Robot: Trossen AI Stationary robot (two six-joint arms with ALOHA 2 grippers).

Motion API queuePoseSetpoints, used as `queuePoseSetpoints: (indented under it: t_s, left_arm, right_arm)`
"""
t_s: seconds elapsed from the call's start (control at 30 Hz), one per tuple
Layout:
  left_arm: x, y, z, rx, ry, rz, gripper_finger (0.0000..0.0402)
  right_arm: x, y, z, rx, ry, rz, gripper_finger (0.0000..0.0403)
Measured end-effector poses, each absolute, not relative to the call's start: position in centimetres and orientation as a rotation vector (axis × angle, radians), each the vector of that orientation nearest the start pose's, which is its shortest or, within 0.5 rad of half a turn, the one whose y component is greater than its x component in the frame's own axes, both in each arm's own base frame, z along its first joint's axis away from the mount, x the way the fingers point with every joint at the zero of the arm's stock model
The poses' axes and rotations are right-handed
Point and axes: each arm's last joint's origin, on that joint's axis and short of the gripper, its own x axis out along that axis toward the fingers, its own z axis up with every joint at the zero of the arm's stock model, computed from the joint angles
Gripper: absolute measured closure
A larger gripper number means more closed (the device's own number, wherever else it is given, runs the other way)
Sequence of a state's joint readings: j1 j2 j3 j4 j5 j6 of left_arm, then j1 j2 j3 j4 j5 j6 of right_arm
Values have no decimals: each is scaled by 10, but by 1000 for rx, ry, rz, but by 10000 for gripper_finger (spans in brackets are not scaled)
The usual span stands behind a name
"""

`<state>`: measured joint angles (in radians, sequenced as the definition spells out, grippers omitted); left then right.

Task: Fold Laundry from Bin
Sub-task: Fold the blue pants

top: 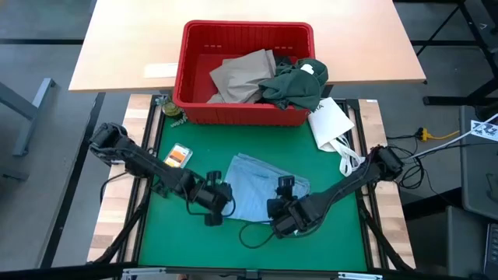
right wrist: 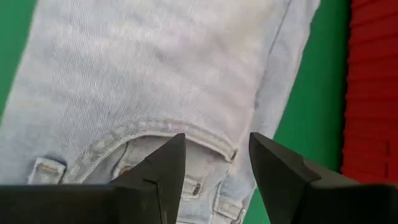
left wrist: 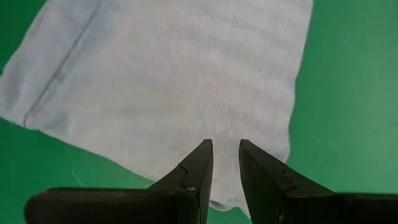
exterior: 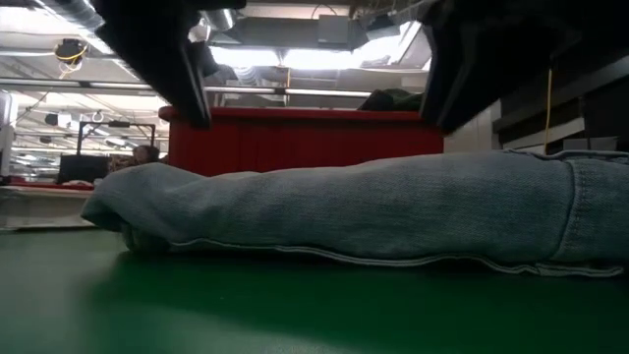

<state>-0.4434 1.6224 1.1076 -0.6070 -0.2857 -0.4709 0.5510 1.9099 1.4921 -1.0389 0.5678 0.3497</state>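
A pair of light blue jeans [top: 255, 190] lies folded on the green mat [top: 194, 241] of the worktop, just in front of the red bin [top: 245, 74]; from the low view the garment [exterior: 393, 211] stretches across the mat as a long, low roll with its hem seam showing, the bin [exterior: 295, 143] rising behind it; inside the bin a tan khaki garment [top: 241, 78] lies crumpled beside a dark green garment [top: 296, 85] that spills over the rim on the right side; a white bag [top: 331, 124] with handles rests beside the bin's front right corner, and a small orange packet [top: 177, 156] sits on the mat to the left of the jeans; the left gripper [left wrist: 225, 163] hovers over the left edge of the jeans, its fingers a narrow gap apart and holding nothing, the pale fabric [left wrist: 174, 87] spread beneath them; the right gripper [right wrist: 216, 162] hangs above the waistband and belt-loop area of the jeans [right wrist: 155, 81], its fingers spread wide and empty, with the ribbed red wall of the bin [right wrist: 373, 93] visible alongside.
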Motion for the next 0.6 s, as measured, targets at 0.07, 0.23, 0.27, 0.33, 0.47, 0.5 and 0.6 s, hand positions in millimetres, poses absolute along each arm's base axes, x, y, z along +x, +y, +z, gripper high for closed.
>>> queuePoseSetpoints:
  t_s: [0.07, 0.23, 0.27, 0.33, 0.47, 0.5, 0.6]
  left_arm:
    - [291, -136, 203, -3, 1054, 134, 327]
    - [294, -148, 171, 48, 1140, 166, 328]
    - [295, -150, 165, 57, 1155, 172, 328]
    - [297, -153, 155, 69, 1178, 187, 328]
    - [296, -156, 146, 95, 1206, 201, 328]
    - [295, -157, 146, 96, 1208, 199, 328]
    - [292, -160, 148, 95, 1204, 197, 328]
  right_arm:
    - [323, 179, 206, -489, 1221, -230, 224]
    - [332, 175, 178, -503, 1327, -216, 224]
    - [333, 174, 174, -495, 1356, -206, 224]
    - [334, 172, 164, -482, 1422, -191, 224]
    - [335, 170, 153, -477, 1491, -181, 224]
    - [335, 169, 151, -481, 1502, -184, 224]
    - [334, 169, 150, -477, 1518, -181, 224]
